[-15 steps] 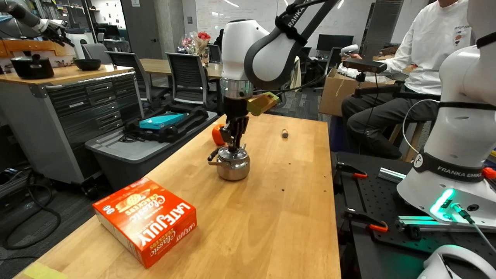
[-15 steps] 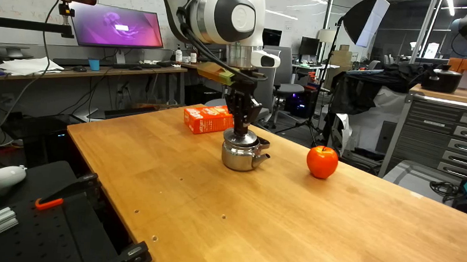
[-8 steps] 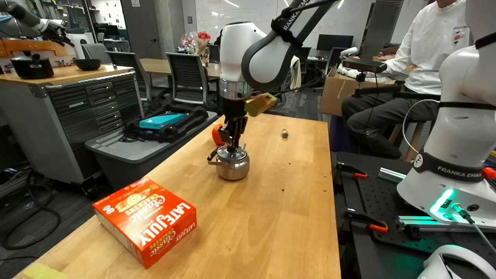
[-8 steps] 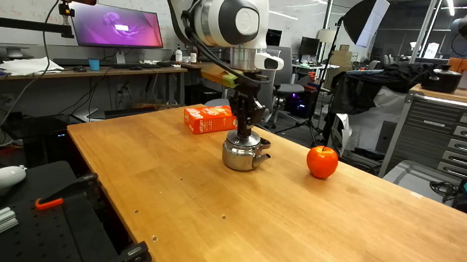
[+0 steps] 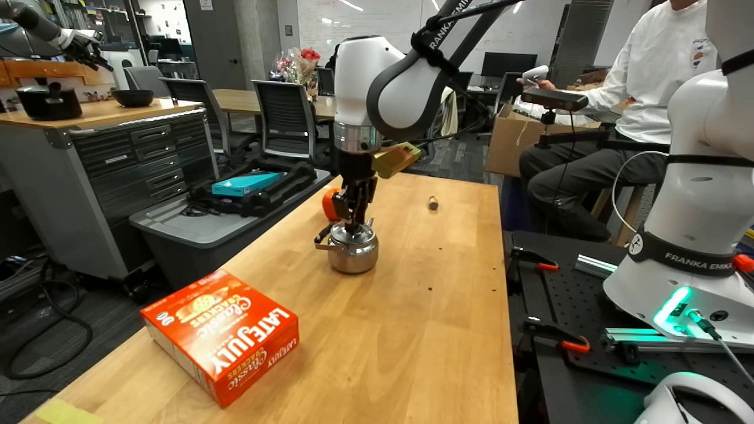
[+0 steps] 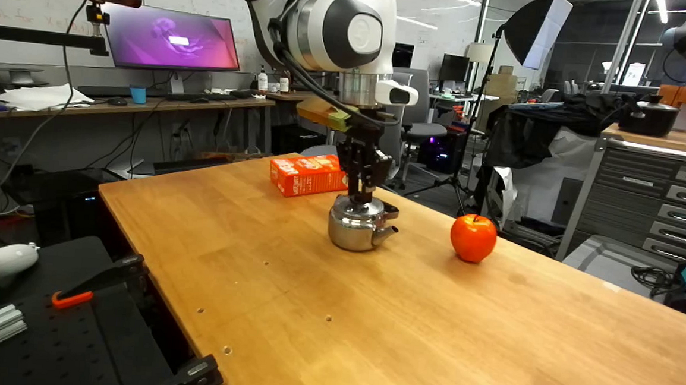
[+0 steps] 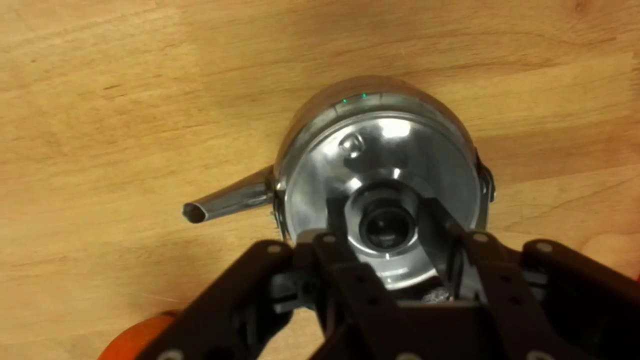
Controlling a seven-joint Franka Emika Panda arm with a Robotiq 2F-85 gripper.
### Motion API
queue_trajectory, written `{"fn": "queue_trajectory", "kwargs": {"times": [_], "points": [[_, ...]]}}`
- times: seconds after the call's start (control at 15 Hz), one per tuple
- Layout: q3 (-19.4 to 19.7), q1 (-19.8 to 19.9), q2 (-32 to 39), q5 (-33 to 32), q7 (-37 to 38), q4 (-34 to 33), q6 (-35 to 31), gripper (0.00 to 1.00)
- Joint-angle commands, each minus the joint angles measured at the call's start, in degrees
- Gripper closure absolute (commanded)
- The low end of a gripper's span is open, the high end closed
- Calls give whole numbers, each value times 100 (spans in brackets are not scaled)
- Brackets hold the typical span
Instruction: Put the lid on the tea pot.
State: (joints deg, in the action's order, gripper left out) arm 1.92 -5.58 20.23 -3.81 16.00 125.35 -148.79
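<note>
The small steel tea pot [image 7: 375, 92] stands upright on the table in both exterior views, its spout [image 7: 230, 200] to the left in the wrist view. On its top rests the silver-grey lid [image 7: 442, 170], looking level and covering the mouth. My gripper [image 7: 383, 200] points down over the lid, its fingers [image 7: 336, 215] on either side of the dark knob [image 7: 387, 227]. A gap shows between the knob and the left finger; the right one is very close, and contact cannot be made out. The black handle [image 5: 323, 234] lies folded to the pot's side.
An orange-red cracker box [image 5: 221, 335] lies on the same table. A red-orange apple [image 6: 473, 238] sits near the table edge on the spout side. Farther off is a small cylinder [image 5: 433, 203]. Bare wood [image 6: 289, 296] surrounds the pot.
The lid, raised and off-centre over the pot a second ago, now sits lower and flat on it. My gripper has come down and sideways a little, and the pot has shifted very slightly.
</note>
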Motion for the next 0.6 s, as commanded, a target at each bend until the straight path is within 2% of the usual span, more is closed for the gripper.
{"fn": "queue_trajectory", "kwargs": {"times": [0.0,0.2,0.27,0.53], "points": [[87,-115,-60,-179,113,4,59,25],[44,-123,-292,-167,63,153,122,3],[39,-139,-405,-184,54,233,130,0],[30,-192,-983,-422,32,654,151,0]]}}
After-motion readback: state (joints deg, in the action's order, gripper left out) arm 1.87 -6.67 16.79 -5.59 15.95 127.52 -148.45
